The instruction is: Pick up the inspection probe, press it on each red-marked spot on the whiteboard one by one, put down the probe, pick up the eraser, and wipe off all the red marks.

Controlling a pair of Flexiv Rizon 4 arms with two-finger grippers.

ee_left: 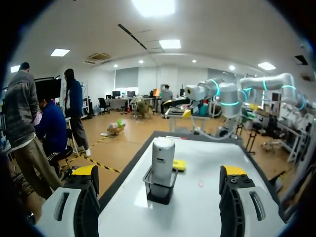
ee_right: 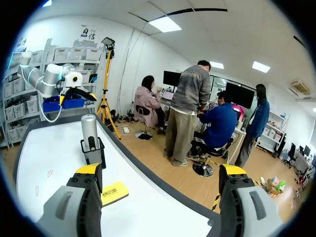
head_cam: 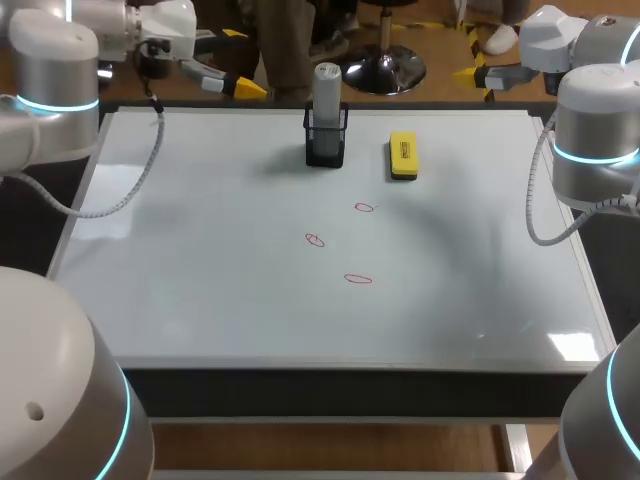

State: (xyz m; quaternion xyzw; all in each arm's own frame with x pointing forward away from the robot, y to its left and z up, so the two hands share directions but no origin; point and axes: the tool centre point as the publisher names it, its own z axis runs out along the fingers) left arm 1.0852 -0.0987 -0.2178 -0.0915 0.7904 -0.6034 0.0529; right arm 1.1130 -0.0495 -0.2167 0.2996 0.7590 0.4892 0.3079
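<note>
- Left gripper (ee_left: 159,173) – fingers wide apart, holding nothing.
- Right gripper (ee_right: 160,170) – also wide, empty.
- Inspection probe (head_cam: 327,95) stands upright in black holder (head_cam: 325,145), far side of whiteboard (head_cam: 200,280).
- Yellow eraser (head_cam: 403,156) lies near the holder.
- Red marks (head_cam: 315,240) lie mid-board.

Glossy whiteboard (head_cam: 250,300); smooth metallic-looking probe (head_cam: 327,95).

I am working in a robotics lab: my left arm (head_cam: 50,90) and right arm (head_cam: 595,130), white with glowing blue rings, flank a whiteboard (head_cam: 200,280) bearing red marks (head_cam: 358,279), a probe (head_cam: 327,95) and an eraser (head_cam: 403,156).
</note>
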